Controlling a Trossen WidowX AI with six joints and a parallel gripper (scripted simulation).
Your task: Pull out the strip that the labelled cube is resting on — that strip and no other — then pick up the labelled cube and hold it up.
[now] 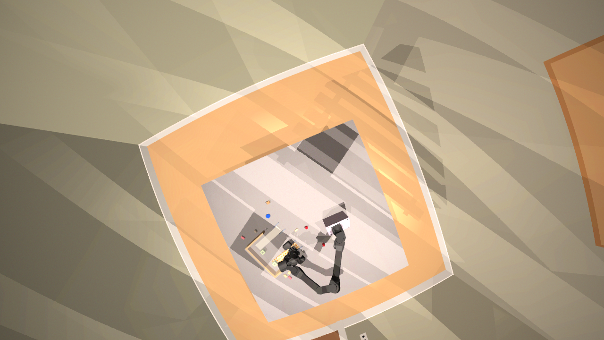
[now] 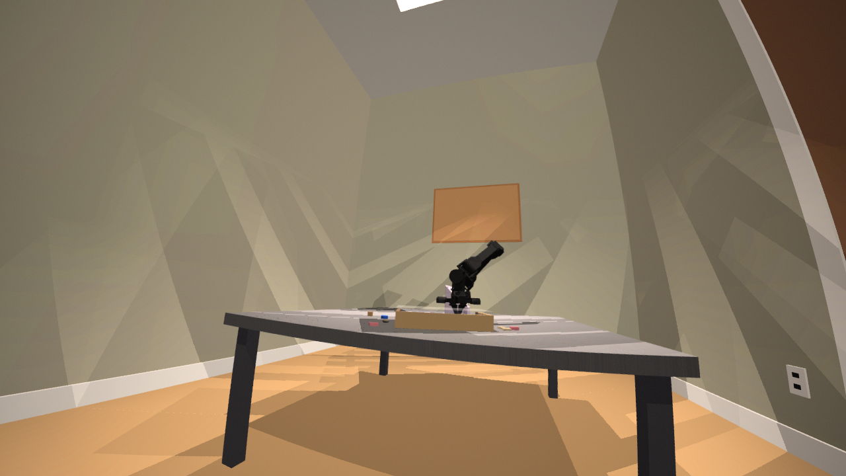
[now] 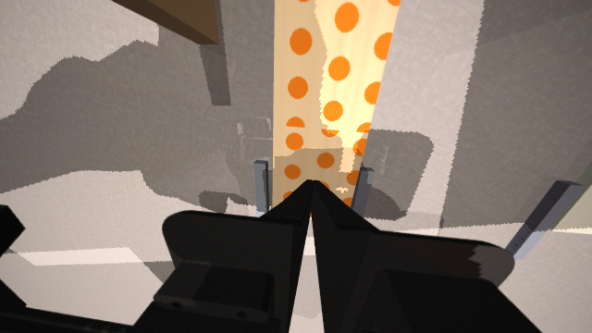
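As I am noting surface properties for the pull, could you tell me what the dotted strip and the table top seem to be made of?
The dotted strip looks like pale, matte wood or card: faint lengthwise grain under printed orange dots, no gloss. The table top looks like light grey fabric or rough paint, with a fine woven speckle and matte finish. The shut pincer, above the strip's near end, looks like smooth black plastic.
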